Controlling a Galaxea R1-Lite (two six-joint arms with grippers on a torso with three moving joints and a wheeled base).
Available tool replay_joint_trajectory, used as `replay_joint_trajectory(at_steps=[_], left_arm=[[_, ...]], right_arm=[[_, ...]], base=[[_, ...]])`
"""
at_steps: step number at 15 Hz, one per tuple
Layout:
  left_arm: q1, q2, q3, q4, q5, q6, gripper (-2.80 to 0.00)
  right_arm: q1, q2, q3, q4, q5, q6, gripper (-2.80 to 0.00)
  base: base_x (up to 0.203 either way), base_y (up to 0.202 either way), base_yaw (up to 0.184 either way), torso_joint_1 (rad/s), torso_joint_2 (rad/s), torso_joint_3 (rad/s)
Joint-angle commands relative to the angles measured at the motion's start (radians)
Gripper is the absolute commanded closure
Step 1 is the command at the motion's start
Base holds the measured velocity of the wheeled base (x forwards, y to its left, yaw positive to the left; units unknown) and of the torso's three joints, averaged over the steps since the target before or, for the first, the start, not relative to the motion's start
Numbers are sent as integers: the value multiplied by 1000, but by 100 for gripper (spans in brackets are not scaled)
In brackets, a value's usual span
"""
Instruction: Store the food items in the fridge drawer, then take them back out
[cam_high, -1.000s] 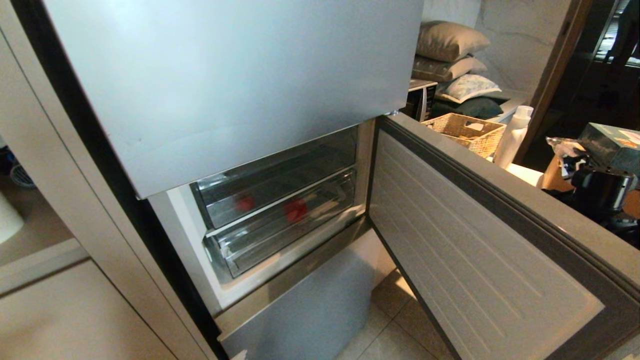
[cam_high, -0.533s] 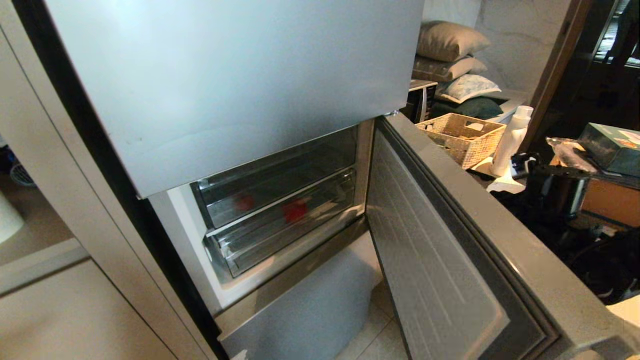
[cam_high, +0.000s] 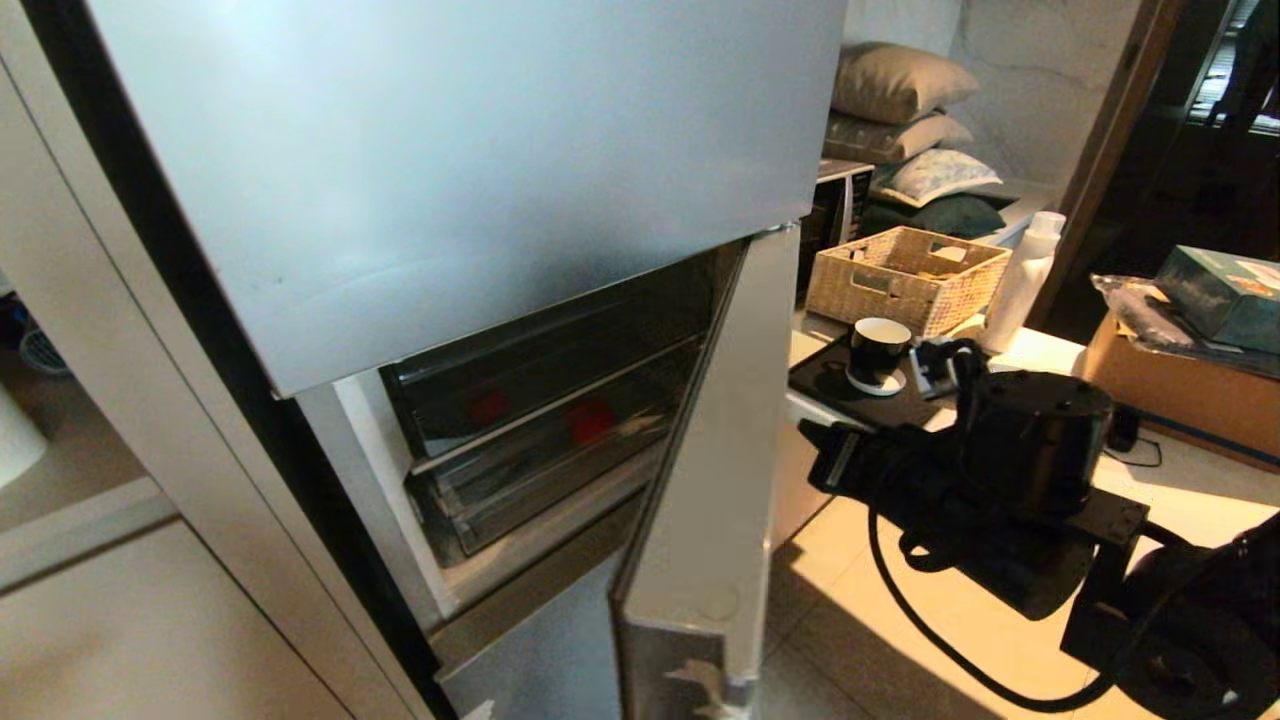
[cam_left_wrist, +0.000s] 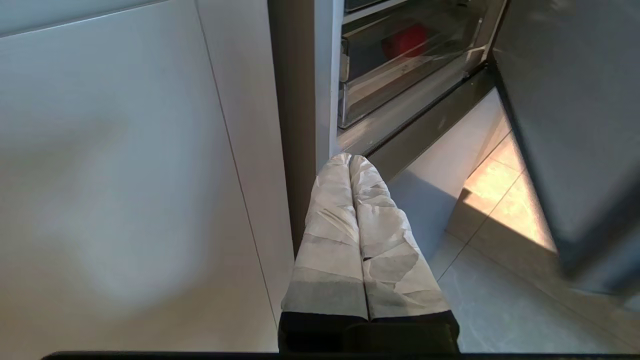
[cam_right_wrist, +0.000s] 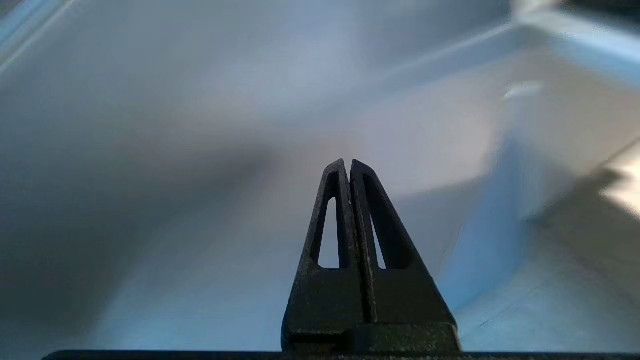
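Observation:
A red food item (cam_high: 590, 420) lies inside the clear fridge drawer (cam_high: 540, 485), which is pushed into the fridge; a fainter red patch (cam_high: 487, 407) shows in the compartment above it. The left wrist view shows the same food item (cam_left_wrist: 405, 40) behind the drawer's transparent front (cam_left_wrist: 400, 80). The fridge door (cam_high: 715, 450) stands partly swung in. My right arm (cam_high: 1000, 470) reaches to the door's outer side. The right gripper (cam_right_wrist: 348, 162) is shut and empty, its tips at the door's silver-blue face (cam_right_wrist: 200, 150). My left gripper (cam_left_wrist: 350, 159) is shut and empty, low beside the fridge's left edge.
Behind the door stand a wicker basket (cam_high: 905, 275), a black mug (cam_high: 878, 352), a white bottle (cam_high: 1025, 275) and a cardboard box (cam_high: 1170, 390). Pale cabinet panels (cam_high: 120, 600) flank the fridge on the left. The closed upper door (cam_high: 450, 180) overhangs the compartment.
The fridge door has swung from wide open to roughly half closed. My right arm has come into the head view behind it. The drawer and the red item have not moved.

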Motion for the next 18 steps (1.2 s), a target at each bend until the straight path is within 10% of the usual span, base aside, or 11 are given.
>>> replay_joint_trajectory(at_steps=[1, 11, 18], left_arm=[[1, 0, 0, 0, 0, 0, 0], [1, 1, 0, 0, 0, 0, 0], [1, -1, 0, 0, 0, 0, 0]], right_arm=[[80, 61, -79, -7, -2, 2, 0], [114, 510, -740, -43, 6, -9, 0], [126, 180, -484, -43, -19, -59, 0]], base=[[0, 0, 0, 0, 0, 0], [0, 0, 0, 0, 0, 0], [0, 0, 0, 0, 0, 0]])
